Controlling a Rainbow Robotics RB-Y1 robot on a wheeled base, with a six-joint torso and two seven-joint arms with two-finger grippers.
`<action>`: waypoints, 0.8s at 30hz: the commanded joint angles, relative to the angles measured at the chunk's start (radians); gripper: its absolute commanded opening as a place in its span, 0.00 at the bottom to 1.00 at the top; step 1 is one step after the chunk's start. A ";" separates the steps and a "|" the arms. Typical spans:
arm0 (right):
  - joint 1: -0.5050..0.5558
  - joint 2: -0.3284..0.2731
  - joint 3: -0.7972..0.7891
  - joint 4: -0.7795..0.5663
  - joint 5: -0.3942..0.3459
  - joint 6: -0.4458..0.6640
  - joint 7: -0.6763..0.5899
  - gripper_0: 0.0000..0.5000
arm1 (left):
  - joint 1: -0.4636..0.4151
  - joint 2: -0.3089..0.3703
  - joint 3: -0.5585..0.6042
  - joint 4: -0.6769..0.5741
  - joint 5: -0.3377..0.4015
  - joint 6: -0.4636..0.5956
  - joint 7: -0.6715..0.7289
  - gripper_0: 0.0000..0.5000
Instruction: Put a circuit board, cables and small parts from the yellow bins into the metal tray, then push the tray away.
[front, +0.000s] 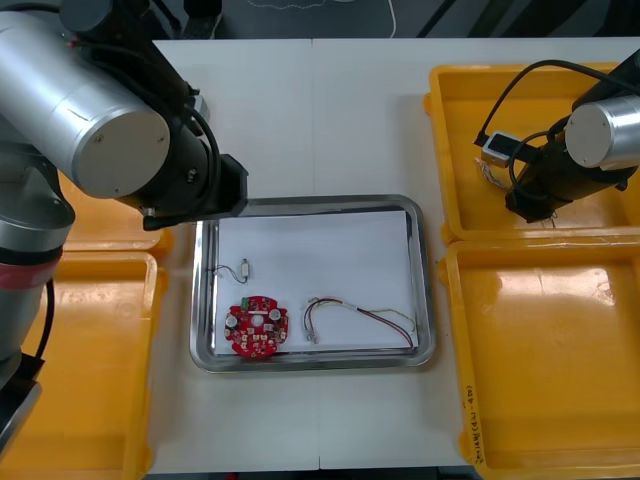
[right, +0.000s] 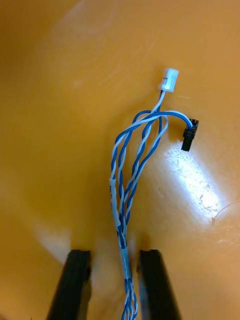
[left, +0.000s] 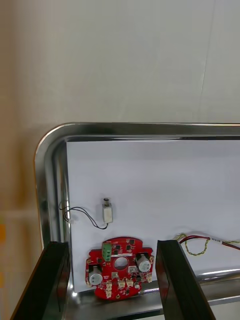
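Note:
In the right wrist view my right gripper (right: 115, 252) is open, low over the floor of an orange-looking bin (right: 60, 125). A twisted blue and white cable (right: 125, 180) lies between its fingers, with a white plug and a black plug at its far end. In the front view the right arm (front: 560, 165) reaches into the far right yellow bin (front: 455, 150). The metal tray (front: 425, 300), white inside, holds a round red circuit board (front: 257, 327), a small metal part (front: 243, 268) on a black wire and a red and yellow cable (front: 360, 318). My left gripper (left: 112, 245) hangs open above the tray's left side.
The near right yellow bin (front: 540, 380) and the near left yellow bin (front: 100, 380) flank the tray. The left arm (front: 110, 120) covers the tray's far left corner and much of the far left bin. Bare white table (front: 310, 120) lies beyond the tray.

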 joint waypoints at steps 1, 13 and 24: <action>0.024 -0.020 -0.019 -0.011 0.006 -0.011 0.034 0.00 | -0.087 0.102 0.054 0.008 0.077 0.008 -0.038 1.00; 0.016 -0.026 -0.025 -0.013 -0.010 -0.011 0.037 0.00 | -0.202 0.234 0.121 0.189 0.200 0.008 -0.064 1.00; -0.062 -0.034 -0.099 -0.042 -0.052 0.122 0.055 0.00 | -0.216 0.266 0.202 0.332 0.180 0.008 -0.106 1.00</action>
